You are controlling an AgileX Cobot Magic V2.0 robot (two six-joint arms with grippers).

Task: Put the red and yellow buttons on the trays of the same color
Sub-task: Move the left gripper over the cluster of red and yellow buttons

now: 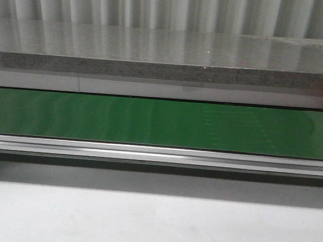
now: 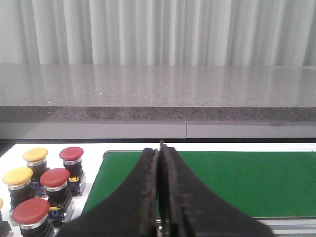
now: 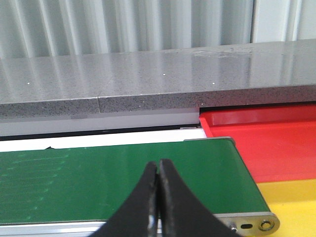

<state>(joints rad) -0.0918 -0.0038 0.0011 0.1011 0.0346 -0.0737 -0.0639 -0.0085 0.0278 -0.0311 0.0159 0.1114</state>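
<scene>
Since both arms sit parked at opposite ends of the green belt (image 1: pixel 161 124), I read this as the start, with nothing picked yet. My left gripper (image 2: pixel 161 197) has its jaws pressed together and empty, and so does my right gripper (image 3: pixel 158 197). The buttons sit just beside the left jaws, off the end of the belt on a white tabletop (image 2: pixel 94 168), probably staged there so that arm can feed them along. I count three red buttons (image 2: pixel 54 178) and two yellow buttons (image 2: pixel 35 155), with a sliver of another at the picture's edge. Each has a domed mushroom cap on a dark body with a metal collar, standing upright and close together. The red tray (image 3: pixel 266 140) lies beyond the belt's other end, beside the right jaws, and the yellow tray (image 3: pixel 291 205) adjoins it nearer that arm, presumably so it can sort arrivals.
</scene>
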